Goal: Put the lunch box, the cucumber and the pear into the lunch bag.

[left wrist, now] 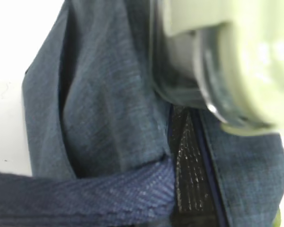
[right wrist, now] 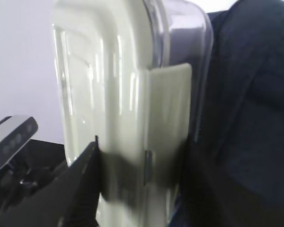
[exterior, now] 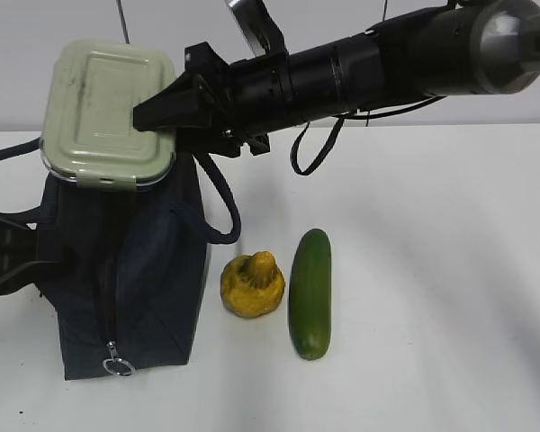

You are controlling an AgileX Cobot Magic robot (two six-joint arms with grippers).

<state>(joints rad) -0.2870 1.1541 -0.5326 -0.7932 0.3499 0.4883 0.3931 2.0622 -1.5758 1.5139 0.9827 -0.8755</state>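
Gripping the sage-lidded clear rectangular lunch box (exterior: 108,112), my right gripper (exterior: 157,117) holds it tilted, lid camera-facing, above the navy fabric lunch bag (exterior: 135,279); left fingers unseen.

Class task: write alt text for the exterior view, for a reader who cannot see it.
A black end effector grips a pale green lunch box over a navy lunch bag. A pear and a cucumber lie beside the bag on a white table.
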